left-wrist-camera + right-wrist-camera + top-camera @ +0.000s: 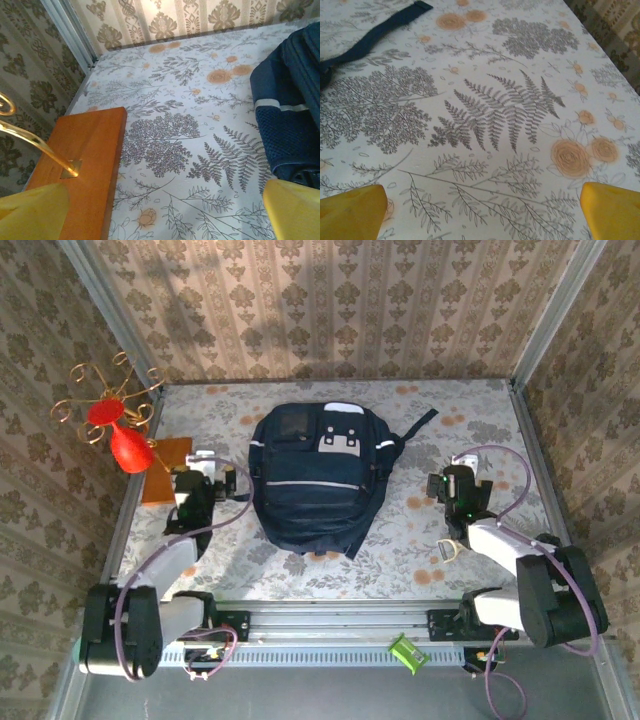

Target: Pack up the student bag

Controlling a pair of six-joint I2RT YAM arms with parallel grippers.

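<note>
Beside student bag (315,480) | left claw (161,214) wide, empty | right claw (481,212) wide, empty

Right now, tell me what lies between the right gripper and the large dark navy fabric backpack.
Bare floral tablecloth, as the top camera shows; the backpack and the right gripper stand apart.

The worktop (420,530) has a pale surface printed with grey ferns and orange flowers. The student bag (315,490) lies flat at its centre, its top toward 6 o'clock, with one dark strap (415,427) trailing over the print toward 2 o'clock. At 9 o'clock, by the edge, an orange-brown wooden board (162,485) lies apart from the bag.
</note>
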